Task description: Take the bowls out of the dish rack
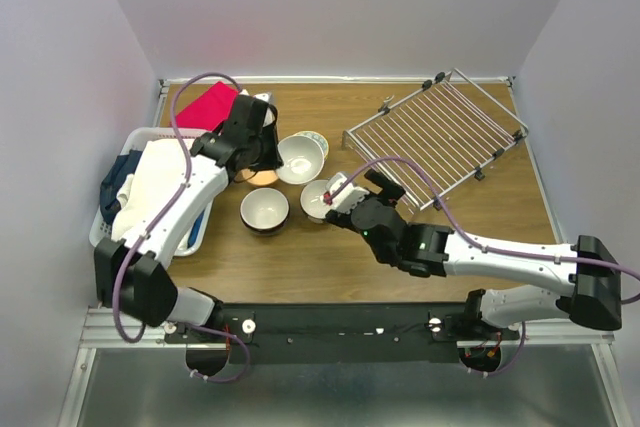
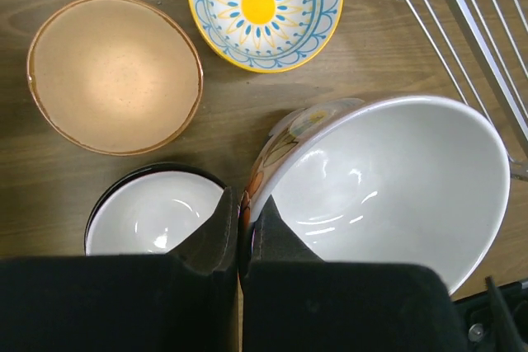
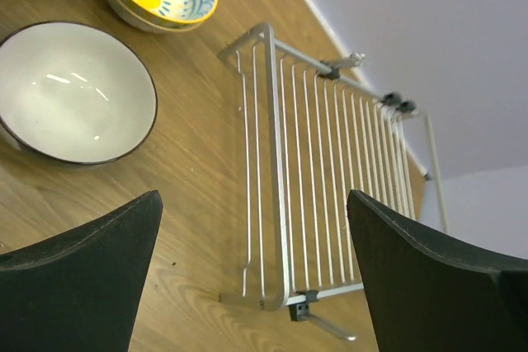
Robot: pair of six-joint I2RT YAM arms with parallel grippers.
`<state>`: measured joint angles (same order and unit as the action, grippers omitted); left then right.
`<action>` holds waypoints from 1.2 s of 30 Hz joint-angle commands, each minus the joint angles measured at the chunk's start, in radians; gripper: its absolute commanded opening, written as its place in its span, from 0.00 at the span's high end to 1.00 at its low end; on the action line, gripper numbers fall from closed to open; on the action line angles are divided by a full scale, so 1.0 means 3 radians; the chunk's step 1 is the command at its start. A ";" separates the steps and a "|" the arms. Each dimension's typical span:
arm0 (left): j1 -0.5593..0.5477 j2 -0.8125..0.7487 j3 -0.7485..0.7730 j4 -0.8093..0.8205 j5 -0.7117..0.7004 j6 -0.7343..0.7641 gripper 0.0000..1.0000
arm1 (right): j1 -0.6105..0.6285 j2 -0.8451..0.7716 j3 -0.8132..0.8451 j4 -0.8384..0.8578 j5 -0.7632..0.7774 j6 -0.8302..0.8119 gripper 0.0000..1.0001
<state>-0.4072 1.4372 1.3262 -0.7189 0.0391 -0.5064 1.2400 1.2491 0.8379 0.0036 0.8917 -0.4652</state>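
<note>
Clamps with the left gripper (image 2: pixel 243 212) the rim of a tilted white-lined floral ceramic bowl (image 2: pixel 388 187) (left of the silver wire dish rack (image 1: pixel 437 137), over the wooden table (image 1: pixel 300 257)), with right gripper (image 3: pixel 254 204) splayed wide.

Wood table (image 1: pixel 330 257): bowls (image 1: pixel 265 210), dish rack (image 1: pixel 440 137), basket (image 1: pixel 143 134), maybe red cloth (image 1: pixel 208 105).

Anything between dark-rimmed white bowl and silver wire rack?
Nothing: bare wooden tabletop between the dark-rimmed white bowl and silver wire dish rack, per right wrist view.

perhaps five bowls (image 1: pixel 265 209) on table (image 1: pixel 300 257), left of dish rack (image 1: pixel 440 137)
</note>
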 commanded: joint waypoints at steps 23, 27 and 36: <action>-0.1387 -0.1206 -0.1644 0.0841 -0.0682 0.0037 1.00 | -0.2118 0.0039 0.0735 -0.1244 -0.1745 0.2358 0.00; -0.1674 -0.1043 -0.1792 0.1061 -0.0775 -0.0030 1.00 | -0.2205 0.0029 0.0720 -0.1224 -0.1817 0.2399 0.00; -0.1925 -0.0614 -0.2104 0.1701 -0.0790 -0.0158 1.00 | -0.2267 -0.0017 0.0684 -0.1219 -0.1807 0.2466 0.00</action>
<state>-0.9691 1.2106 0.7219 -0.3744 -0.1684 -0.5087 0.5739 1.2579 1.0409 -0.3496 0.3660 0.2451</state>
